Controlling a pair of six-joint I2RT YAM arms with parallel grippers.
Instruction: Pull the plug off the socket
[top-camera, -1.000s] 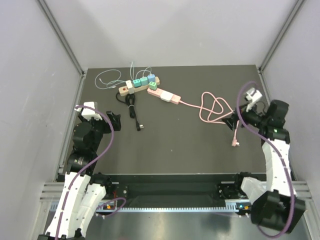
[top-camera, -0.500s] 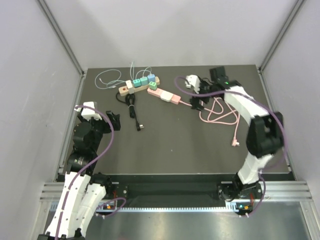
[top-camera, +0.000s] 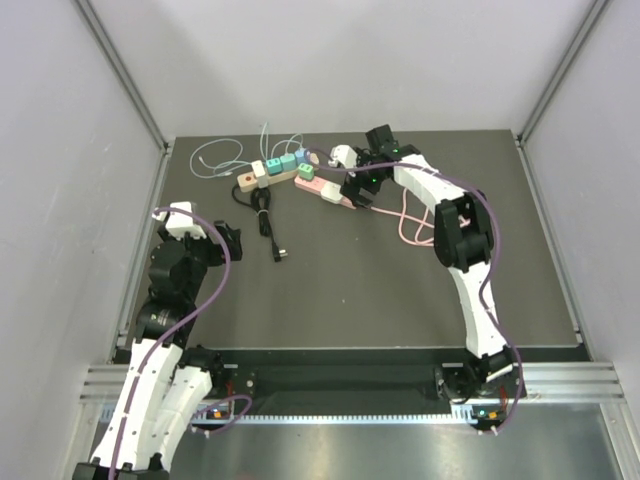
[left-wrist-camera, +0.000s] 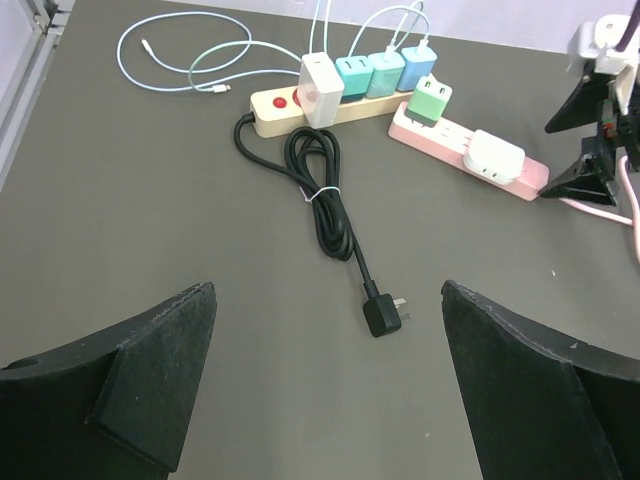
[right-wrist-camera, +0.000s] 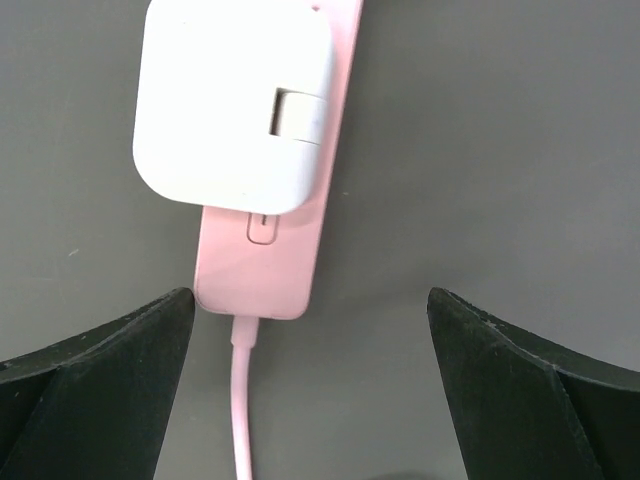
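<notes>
Far to the left of the pink power strip (top-camera: 322, 187), toward the near edge of the dark table (top-camera: 350, 290), the left gripper (top-camera: 228, 245) hangs with its fingers spread wide and nothing between them. Left of the strip and farther back lies a loose pale cable (left-wrist-camera: 170, 55). Just left of the strip, end nearly against end, a cream power strip (left-wrist-camera: 275, 103) carries a white adapter (left-wrist-camera: 320, 75) and three blue-green ones. From it a bundled black cord (left-wrist-camera: 320, 185) runs toward the near side and ends in a black plug (left-wrist-camera: 385, 315).

On the pink strip itself, a green plug (left-wrist-camera: 432, 103) sits at the left end. The white plug (right-wrist-camera: 235, 110) is seated nearer the cord end, fully in its socket.

Over that cord end the right gripper (right-wrist-camera: 310, 300) hovers, fingers wide apart and empty, straddling the strip's end. To the right, the pink cable (top-camera: 420, 220) trails off in loops.
</notes>
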